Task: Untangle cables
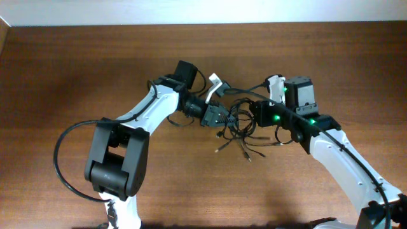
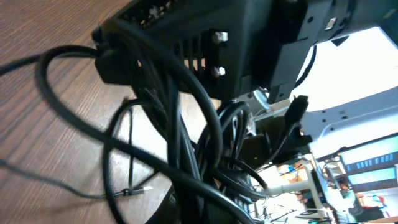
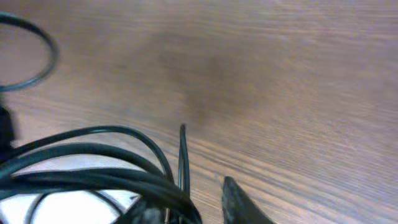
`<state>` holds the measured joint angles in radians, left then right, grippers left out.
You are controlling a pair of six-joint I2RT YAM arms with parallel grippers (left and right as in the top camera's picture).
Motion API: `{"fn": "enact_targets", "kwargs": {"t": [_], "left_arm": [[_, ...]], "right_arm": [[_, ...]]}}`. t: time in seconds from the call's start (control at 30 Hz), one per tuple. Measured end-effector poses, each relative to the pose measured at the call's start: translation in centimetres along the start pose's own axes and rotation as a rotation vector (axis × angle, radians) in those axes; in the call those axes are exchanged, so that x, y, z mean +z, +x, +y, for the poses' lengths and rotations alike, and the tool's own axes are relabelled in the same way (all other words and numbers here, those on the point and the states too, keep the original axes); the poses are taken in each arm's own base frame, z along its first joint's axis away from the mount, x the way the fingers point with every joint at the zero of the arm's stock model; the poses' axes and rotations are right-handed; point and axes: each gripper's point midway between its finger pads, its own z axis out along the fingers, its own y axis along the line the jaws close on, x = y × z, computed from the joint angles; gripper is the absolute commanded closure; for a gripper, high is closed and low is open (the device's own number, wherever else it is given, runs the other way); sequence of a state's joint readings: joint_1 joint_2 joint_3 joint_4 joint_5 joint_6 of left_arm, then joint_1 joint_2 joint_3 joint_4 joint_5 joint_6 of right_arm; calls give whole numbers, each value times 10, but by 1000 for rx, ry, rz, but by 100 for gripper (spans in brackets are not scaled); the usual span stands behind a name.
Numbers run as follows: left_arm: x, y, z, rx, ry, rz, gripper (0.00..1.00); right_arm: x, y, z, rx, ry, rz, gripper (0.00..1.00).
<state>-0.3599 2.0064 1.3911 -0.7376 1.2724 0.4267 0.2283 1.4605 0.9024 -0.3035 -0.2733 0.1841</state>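
Right fingers (image 3: 239, 202) — beside tangled cables (image 1: 238, 124)

The overhead view is evenly lit and sharp, and the shadows on the table (image 1: 76, 63) are faint and soft. In the left wrist view the near cables (image 2: 180, 143) blur, and the far right background is blown out to white. The right wrist view is soft overall, with pale glare on the wood at near left.

- Thin black cables (image 1: 240, 122) hang in one tangled bunch of overlapping loops near the middle of the table (image 1: 76, 70).
- Several loose plug ends (image 1: 220, 150) trail out on the near side, hanging above the wood.
- Close up, strands cross and pile together.
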Motion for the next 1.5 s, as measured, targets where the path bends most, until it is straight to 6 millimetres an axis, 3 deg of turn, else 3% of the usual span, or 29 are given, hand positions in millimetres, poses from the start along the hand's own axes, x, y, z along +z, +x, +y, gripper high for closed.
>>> {"fn": "enact_targets", "kwargs": {"t": [0.17, 0.27, 0.37, 0.6, 0.77, 0.87, 1.0, 1.03, 1.1, 1.23, 1.3, 1.4, 1.5], "left_arm": [[3, 3, 5, 6, -32, 22, 100], [1, 3, 6, 5, -38, 19, 100], [-6, 3, 14, -12, -72, 15, 100], [-36, 10, 59, -212, -307, 17, 100], [-81, 31, 108, -401, -615, 23, 100], [-96, 41, 123, -473, -736, 29, 97], [-102, 46, 129, -520, -804, 31, 71], [-103, 46, 130, -520, -812, 33, 58], [-105, 48, 132, -524, -830, 36, 42], [-110, 53, 134, -545, -866, 47, 28], [-110, 54, 134, -550, -877, 51, 31], [-113, 52, 130, -530, -916, 62, 59], [-121, 43, 119, -486, -994, 61, 58]], "right_arm": [[-4, 23, -33, 15, 209, 82, 79], [-11, 29, -55, 28, 341, 95, 79], [-14, 28, -63, 27, 394, 89, 79], [-18, 19, -65, 26, 417, 68, 79], [-21, 18, -70, 52, 409, 73, 79], [-18, 27, -62, 62, 354, 114, 78], [-15, 38, -43, 79, 243, 166, 73], [-14, 39, -38, 85, 214, 172, 72], [-12, 40, -32, 90, 175, 179, 69], [-12, 45, -26, 102, 141, 199, 68], [-13, 47, -25, 106, 139, 209, 67], [-14, 52, -26, 112, 143, 229, 62], [-14, 52, -26, 116, 144, 231, 59]]}}
